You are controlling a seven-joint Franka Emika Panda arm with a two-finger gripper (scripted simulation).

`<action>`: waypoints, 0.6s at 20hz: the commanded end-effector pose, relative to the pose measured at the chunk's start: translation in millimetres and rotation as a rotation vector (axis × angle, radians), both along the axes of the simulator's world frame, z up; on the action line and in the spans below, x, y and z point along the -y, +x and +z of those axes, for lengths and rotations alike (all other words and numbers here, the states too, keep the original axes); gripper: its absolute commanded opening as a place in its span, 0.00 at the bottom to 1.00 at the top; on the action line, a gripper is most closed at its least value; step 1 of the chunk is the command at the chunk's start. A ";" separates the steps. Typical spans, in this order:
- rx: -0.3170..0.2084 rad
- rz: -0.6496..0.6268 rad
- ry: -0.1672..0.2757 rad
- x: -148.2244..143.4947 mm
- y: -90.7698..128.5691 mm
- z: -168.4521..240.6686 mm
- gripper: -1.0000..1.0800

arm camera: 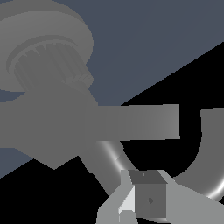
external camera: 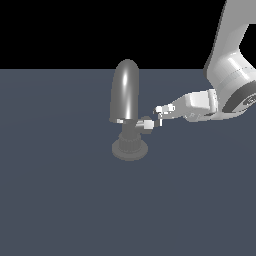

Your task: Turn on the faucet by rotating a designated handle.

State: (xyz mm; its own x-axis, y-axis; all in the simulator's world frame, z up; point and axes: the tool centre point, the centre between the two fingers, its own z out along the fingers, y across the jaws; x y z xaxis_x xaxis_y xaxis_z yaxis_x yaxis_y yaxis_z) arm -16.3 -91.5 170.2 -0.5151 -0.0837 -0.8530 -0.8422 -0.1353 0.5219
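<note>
The setting is a plain slate-blue counter [external camera: 60, 200] under a black backdrop, with nothing on it but the tap. At the centre of the exterior view stands the faucet [external camera: 126, 90]: tall rounded spout, dark valve body beneath, ribbed round base on the counter. The handle [external camera: 148, 124] projects from the valve body toward the exterior view's right, a short lever with a pale tip.

Further right, the gripper [external camera: 161, 114] arrives level with the handle, the arm reaching in from the upper right corner. Its fingertips sit at or just beside the handle's tip; contact cannot be confirmed from either view. Whether the jaws are spread or closed cannot be told: the exterior view is too small, and the wrist view shows only a block of the fingers [arm camera: 148, 199] up close, with the valve body's side bar and the ribbed base beyond.

Judgement: you are at the engagement stage, rotation not yet evident. Place the finger against the lever's outer end, not the hub, for best leverage. Push along an arc about the hub's axis rather than in a straight line, or the finger is likely to slip off the tip. Keep clear of the spout.
</note>
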 end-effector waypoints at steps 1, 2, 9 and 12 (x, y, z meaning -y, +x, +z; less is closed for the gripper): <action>-0.001 -0.001 0.000 1.3 -7.8 -7.2 0.00; -0.001 -0.001 0.000 1.8 -11.2 -10.3 0.00; -0.001 -0.001 0.001 5.7 -36.3 -33.0 0.00; 0.031 0.002 -0.002 3.9 -25.0 -22.1 0.00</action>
State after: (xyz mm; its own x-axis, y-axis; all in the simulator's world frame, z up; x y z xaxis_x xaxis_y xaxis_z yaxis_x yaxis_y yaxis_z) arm -39.4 -95.2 154.1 -0.4833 -0.0874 -0.8711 -0.8605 -0.1358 0.4911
